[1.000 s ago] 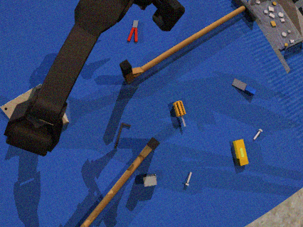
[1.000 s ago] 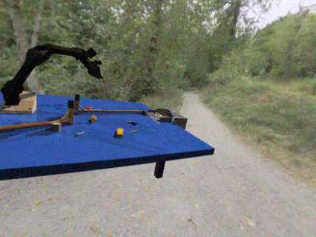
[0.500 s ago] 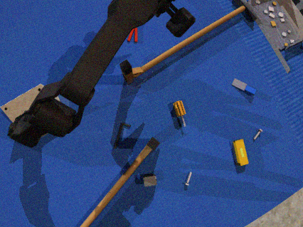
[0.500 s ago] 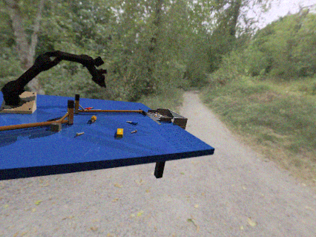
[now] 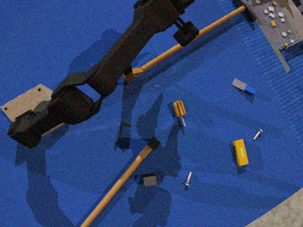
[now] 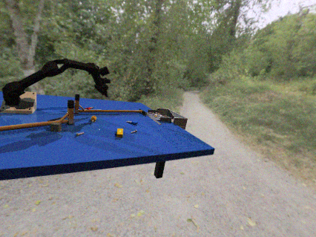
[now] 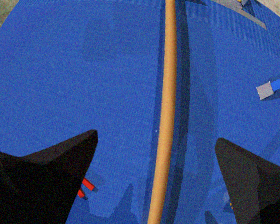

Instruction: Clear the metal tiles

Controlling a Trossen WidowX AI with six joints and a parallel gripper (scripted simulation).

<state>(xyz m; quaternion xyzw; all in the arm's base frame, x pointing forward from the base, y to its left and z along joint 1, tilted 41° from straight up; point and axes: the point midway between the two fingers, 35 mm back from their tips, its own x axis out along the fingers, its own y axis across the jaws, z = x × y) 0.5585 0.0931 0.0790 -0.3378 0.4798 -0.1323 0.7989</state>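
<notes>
A long wooden-handled scraper [image 5: 213, 25] [image 7: 168, 100] lies on the table. Its dark far end meets a grey strip along the near edge of the steel plate [image 5: 264, 21]. Its near end has an upright black-topped grip [image 6: 76, 103]. Several small white, orange and brownish tiles [image 5: 271, 9] are spread on the plate. The catch box [image 6: 180, 122] is at the plate's far end, mostly cut off in the top view. My gripper [image 7: 159, 141] is open and empty, above the table. In the wrist view the handle runs between the fingertips, below them.
A second wooden handle [image 5: 122, 181] [image 6: 31, 125] with a black-topped upright grip lies nearer; its other end is out of view. Around are a grey block [image 5: 150, 180], an orange screwdriver [image 5: 179, 108], a yellow box [image 5: 239, 152], a grey-blue piece [image 5: 239, 84], bolts [image 5: 257, 134] and red-handled pliers [image 7: 89, 185].
</notes>
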